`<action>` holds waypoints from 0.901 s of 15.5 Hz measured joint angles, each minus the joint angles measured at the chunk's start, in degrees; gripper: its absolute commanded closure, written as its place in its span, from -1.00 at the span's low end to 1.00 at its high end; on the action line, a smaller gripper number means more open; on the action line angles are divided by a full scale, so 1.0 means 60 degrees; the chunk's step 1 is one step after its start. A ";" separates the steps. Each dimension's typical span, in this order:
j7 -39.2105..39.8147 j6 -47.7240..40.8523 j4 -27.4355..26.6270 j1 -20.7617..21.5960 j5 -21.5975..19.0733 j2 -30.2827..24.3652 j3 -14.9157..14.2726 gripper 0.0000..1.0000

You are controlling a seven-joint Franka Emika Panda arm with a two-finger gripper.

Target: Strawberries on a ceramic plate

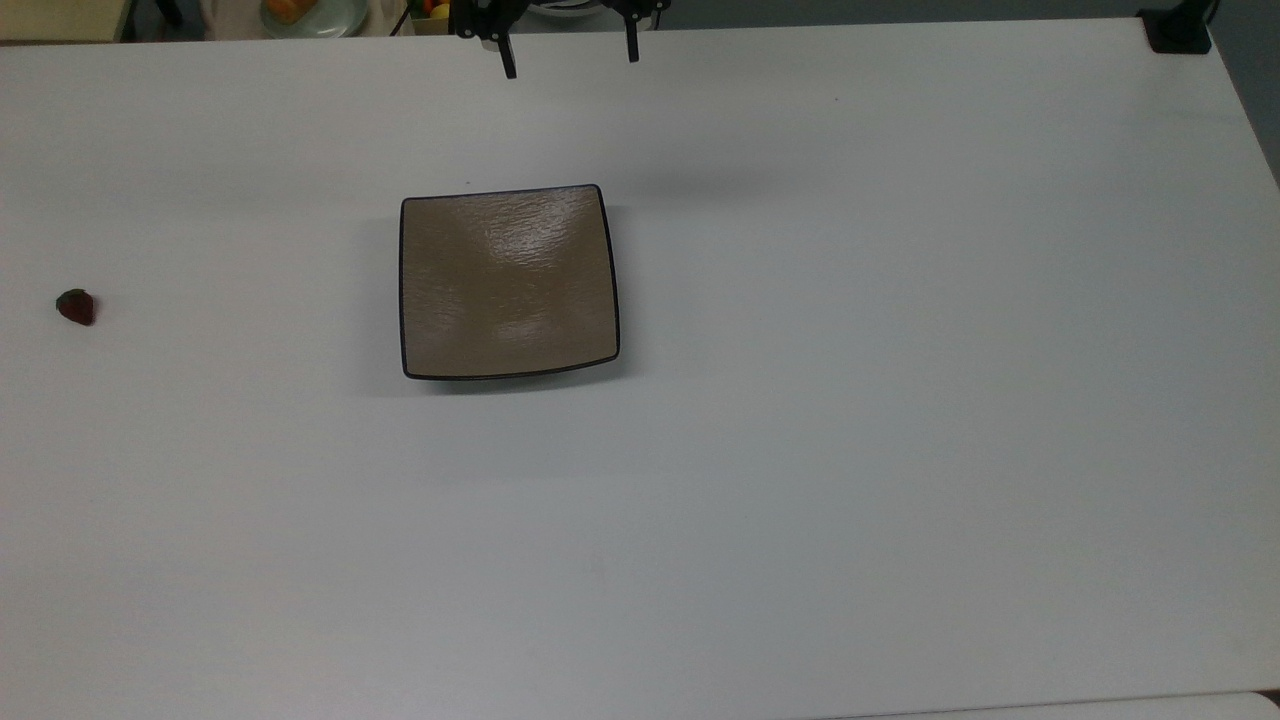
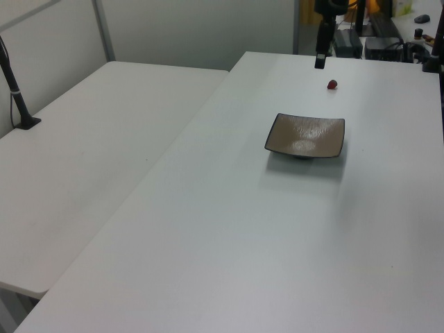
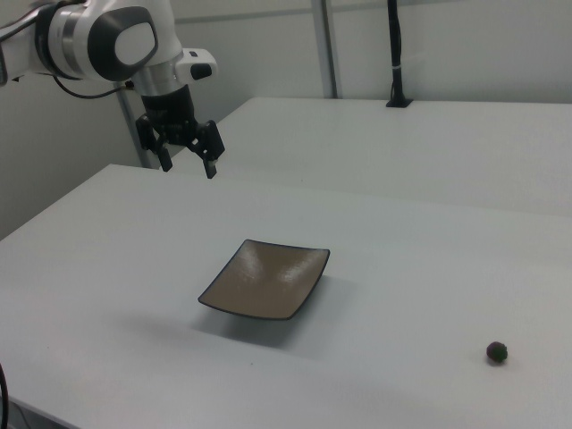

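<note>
Tool (image 3: 188, 154): the two fingers stand wide apart, with clear space between them. Nothing is held and nothing is touched. The tool hangs in the air above the worktop (image 3: 402, 268), fingers pointing down, carried on the white arm (image 3: 107, 40) that enters from the right view's upper left. In the top view the tool (image 1: 570, 50) sits at the upper edge of the frame, its two dark fingertips (image 1: 509, 62) over the far margin of the worktop (image 1: 900, 400). In the left view the tool (image 2: 320, 59) appears at the top, above the far end of the worktop (image 2: 229, 229).

Ceramic plate (image 1: 508, 283): square, glossy tan-brown, thin black rim, rippled glaze. It rests flat on the worktop and carries nothing. In the top view it lies below the tool and well apart from it. In the right view the ceramic plate (image 3: 266, 279) is lower and to the right of the tool. In the left view the ceramic plate (image 2: 305, 136) lies nearer the camera than the tool.

Strawberry (image 1: 75, 306): small, dark red, lying on the bare worktop near the top view's left edge, well apart from both the plate and the tool. In the right view the strawberry (image 3: 497, 352) is at the lower right, far from the tool. In the left view the strawberry (image 2: 333, 84) lies beyond the plate, just right of and below the tool.
</note>
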State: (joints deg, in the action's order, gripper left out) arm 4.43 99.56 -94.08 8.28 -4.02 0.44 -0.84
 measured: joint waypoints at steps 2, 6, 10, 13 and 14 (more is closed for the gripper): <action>0.0000 0.0000 0.0000 -0.0003 0.0002 0.0000 0.0000 -1.00; 0.0000 0.0000 -0.0002 -0.0033 0.0002 0.0003 0.0000 -1.00; 0.0000 0.0000 -0.0002 -0.0099 0.0002 0.0003 0.0000 -1.00; 0.0000 0.0000 -0.0002 -0.0099 0.0002 0.0003 0.0000 -1.00; -0.0008 0.0000 -0.0002 -0.0130 0.0002 0.0002 -0.0004 -1.00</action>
State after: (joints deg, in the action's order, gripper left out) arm 4.38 99.56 -94.10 7.50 -4.01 0.45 -0.87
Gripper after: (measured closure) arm 0.000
